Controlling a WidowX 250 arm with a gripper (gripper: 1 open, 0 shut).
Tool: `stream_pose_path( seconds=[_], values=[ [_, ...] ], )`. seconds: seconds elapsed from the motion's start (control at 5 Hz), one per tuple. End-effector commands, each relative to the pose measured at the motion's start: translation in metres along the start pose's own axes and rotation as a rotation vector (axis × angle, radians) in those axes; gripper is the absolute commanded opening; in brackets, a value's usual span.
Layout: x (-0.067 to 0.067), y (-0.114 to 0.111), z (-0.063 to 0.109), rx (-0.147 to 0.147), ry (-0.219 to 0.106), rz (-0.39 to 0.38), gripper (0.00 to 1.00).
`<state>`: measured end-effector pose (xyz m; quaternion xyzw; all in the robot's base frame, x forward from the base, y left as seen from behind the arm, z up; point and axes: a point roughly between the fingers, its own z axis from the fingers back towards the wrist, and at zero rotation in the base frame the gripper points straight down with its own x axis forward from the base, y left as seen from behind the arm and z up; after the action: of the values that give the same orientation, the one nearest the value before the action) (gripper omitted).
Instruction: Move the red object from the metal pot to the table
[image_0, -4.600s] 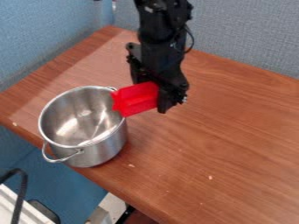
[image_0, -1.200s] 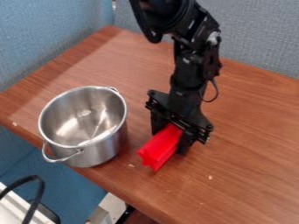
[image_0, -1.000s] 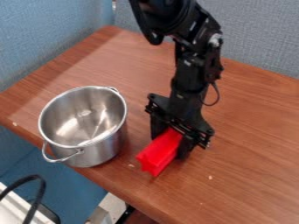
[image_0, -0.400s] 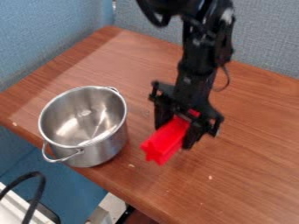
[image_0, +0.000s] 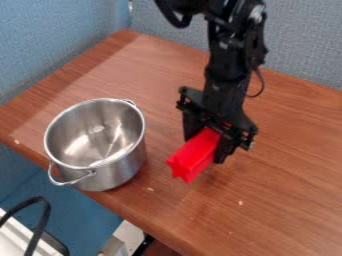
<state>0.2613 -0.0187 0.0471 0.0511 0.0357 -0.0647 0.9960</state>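
Observation:
The red object (image_0: 194, 160) is a bright red block that hangs tilted, its lower end just above the table (image_0: 281, 190). My gripper (image_0: 214, 138) points straight down and is shut on the block's upper end, with a black finger on each side. The metal pot (image_0: 107, 172) stands to the left, shiny and empty, a short gap from the block. The part of the block between the fingers is hidden.
The wooden tabletop's front edge runs diagonally just below the pot. A blue wall stands behind the table at the left. A dark cable (image_0: 20, 215) lies off the table at the lower left.
Several seconds ago the block was held at the pot's rim; it then went down to the right of the pot. Over the last second gripper and block rose slightly and shifted right.

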Motion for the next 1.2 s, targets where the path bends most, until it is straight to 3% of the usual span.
stream_pose_path(
  seconds=[0.0, 0.2, 0.6, 0.8, 1.0],
  values=[
    [0.007, 0.008, -0.007, 0.01, -0.036, -0.023, 0.0],
    [0.017, -0.001, -0.012, 0.018, -0.041, -0.036, 0.0],
    [0.011, -0.01, -0.013, -0.02, -0.032, -0.041, 0.0],
    [0.006, -0.011, -0.013, -0.034, -0.025, -0.027, 1.0],
    [-0.003, -0.01, -0.012, -0.043, -0.021, -0.036, 1.0]
  ],
)
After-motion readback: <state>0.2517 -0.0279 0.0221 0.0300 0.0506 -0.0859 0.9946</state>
